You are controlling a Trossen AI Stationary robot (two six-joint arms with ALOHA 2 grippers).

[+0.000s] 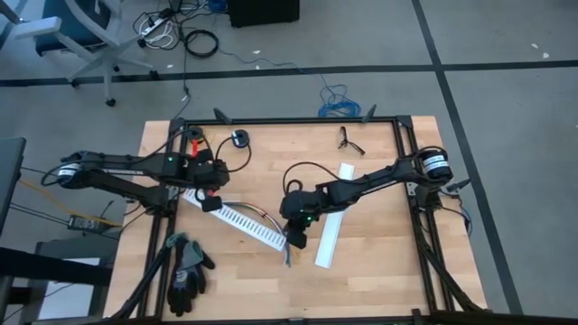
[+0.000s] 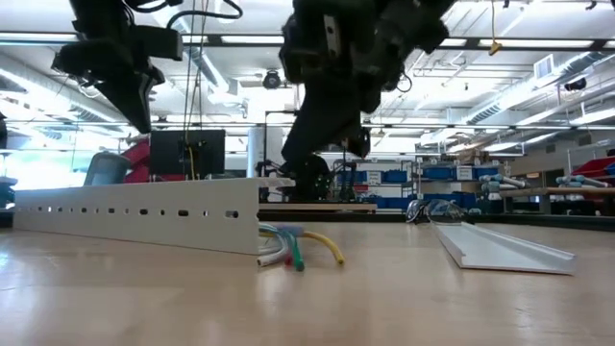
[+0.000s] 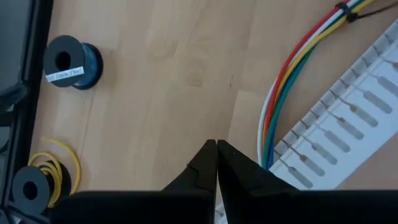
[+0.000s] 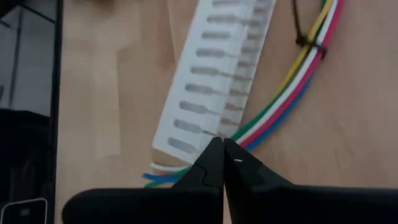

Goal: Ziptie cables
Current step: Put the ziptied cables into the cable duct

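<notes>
The cables [image 2: 293, 245] lie on the wooden table [image 1: 379, 262] near its front middle, their loose coloured ends poking out from under the end of a long white slotted strip [image 1: 242, 221]. In the right wrist view a thin dark tie [image 4: 306, 34] wraps the bundle farther along. The right gripper [image 1: 295, 236] sits low over that same strip end and the cable ends, its 2 fingers pressed together with nothing between them. A second white strip [image 1: 330, 218] lies just to its right. The left gripper [image 1: 209, 200] is over the strip's other end, its fingers also pressed together and holding nothing. A pair of dark gloves [image 1: 185, 271] lies at the table's front left corner.
</notes>
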